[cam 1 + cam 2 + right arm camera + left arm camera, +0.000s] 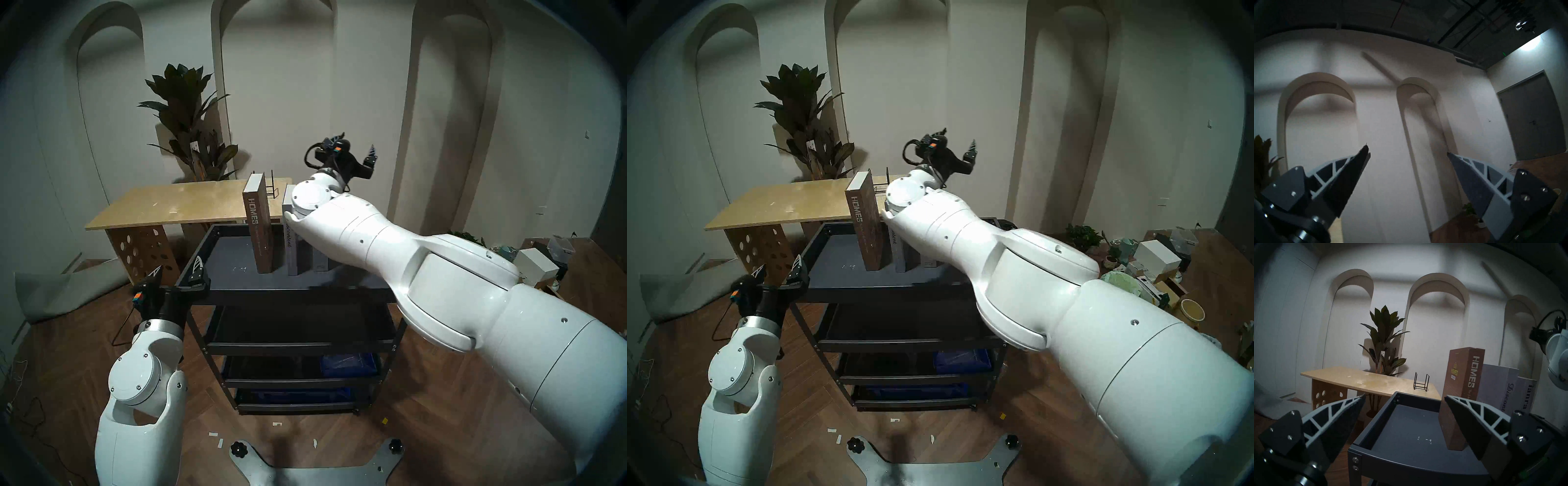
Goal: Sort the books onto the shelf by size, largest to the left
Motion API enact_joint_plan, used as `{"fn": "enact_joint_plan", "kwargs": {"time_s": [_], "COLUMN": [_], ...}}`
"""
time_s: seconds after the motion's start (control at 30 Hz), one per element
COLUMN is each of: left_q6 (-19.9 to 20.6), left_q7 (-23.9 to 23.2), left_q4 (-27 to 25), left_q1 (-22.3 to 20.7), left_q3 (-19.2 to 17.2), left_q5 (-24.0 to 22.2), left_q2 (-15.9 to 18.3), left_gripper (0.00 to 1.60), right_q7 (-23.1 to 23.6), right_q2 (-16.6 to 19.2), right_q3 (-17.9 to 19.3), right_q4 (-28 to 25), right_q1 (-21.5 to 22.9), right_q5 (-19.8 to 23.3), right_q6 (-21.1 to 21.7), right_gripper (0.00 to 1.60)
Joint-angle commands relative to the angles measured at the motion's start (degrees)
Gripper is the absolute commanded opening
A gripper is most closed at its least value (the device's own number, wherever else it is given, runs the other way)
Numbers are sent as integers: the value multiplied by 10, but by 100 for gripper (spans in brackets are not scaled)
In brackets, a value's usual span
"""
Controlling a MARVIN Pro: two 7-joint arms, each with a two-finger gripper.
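Observation:
Three books stand upright in a row on the top tray of the black cart. The tall brown "HOMES" is leftmost, the grey "Discontent" stands right of it, and the short light grey "ianra" is rightmost, largely hidden by my right forearm in the head views. My left gripper is open and empty at the tray's front left corner; in the left wrist view the corner lies between the fingers. My right gripper is open and empty, raised above and behind the books, facing the wall.
A tan wooden table stands behind the cart with a small black wire rack on it. A potted plant is behind the table. Blue bins sit on the cart's lower tiers. Boxes and clutter lie on the floor at the right.

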Motion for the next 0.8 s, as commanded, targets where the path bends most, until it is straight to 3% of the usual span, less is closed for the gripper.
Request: {"fn": "enact_joint_plan", "kwargs": {"time_s": [0.0,0.5,0.77], "left_q6": [-4,-3,-3], "left_q7": [-4,-12,-16], "left_q4": [-21,-28,-27], "left_q1": [-11,-45,-66], "left_q3": [12,40,50], "left_q5": [6,23,32], "left_q2": [3,13,20], "left_gripper": [160,160,160], "right_q7": [-6,-11,-2], "right_q2": [66,150,175], "right_q3": [8,20,23], "right_q4": [16,48,55], "right_q1": [2,-18,-26], "right_q5": [-1,1,0], "right_q6": [8,23,27], "right_gripper": [160,160,160]}}
